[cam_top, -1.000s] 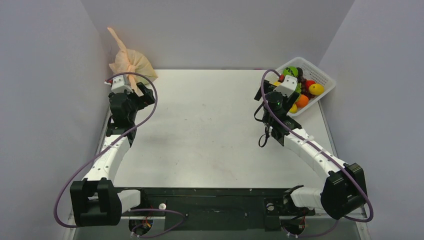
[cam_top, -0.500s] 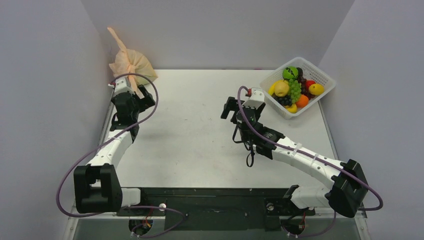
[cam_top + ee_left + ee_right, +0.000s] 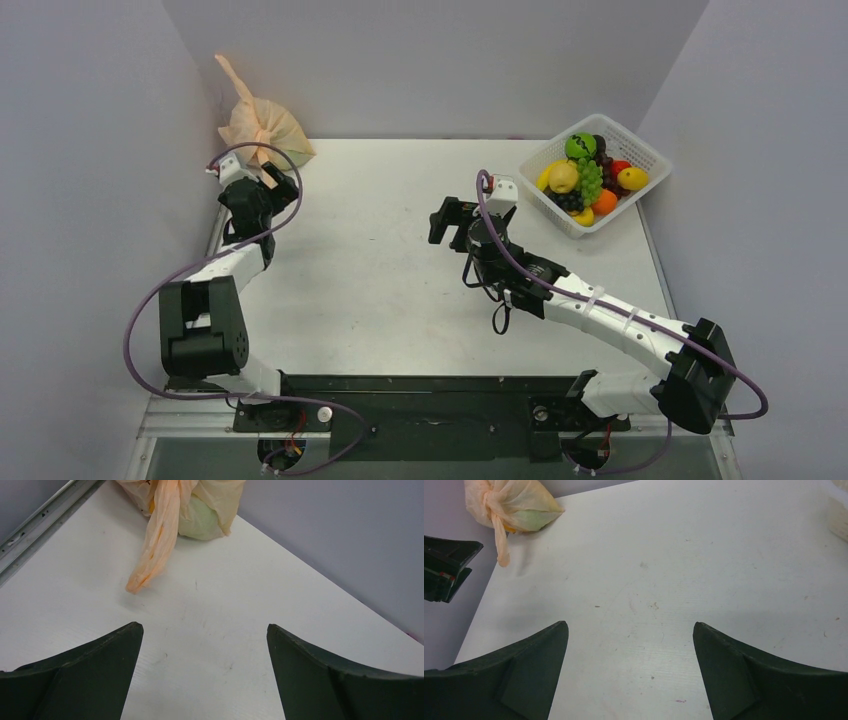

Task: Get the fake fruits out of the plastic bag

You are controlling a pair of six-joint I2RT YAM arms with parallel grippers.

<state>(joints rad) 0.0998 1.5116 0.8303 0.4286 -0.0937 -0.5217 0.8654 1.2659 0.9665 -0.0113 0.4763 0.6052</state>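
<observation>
The surface (image 3: 400, 260) carries the plastic bag (image 3: 262, 127) in its far-left corner, knotted shut. Your left gripper (image 3: 202, 630) hovers just before it, jaws wide and empty. Your right gripper (image 3: 630, 625) stands mid-surface, equally wide and empty. Pinch the twisted tail (image 3: 157, 540) with the left and drag the bag out of the corner, so the right can reach the knot. A green fruit (image 3: 199, 522) shows through the film.

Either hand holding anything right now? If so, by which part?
Nothing is held. The left hand is open, just short of the plastic bag's loose tail and not touching it. The right hand is open over the table.
</observation>
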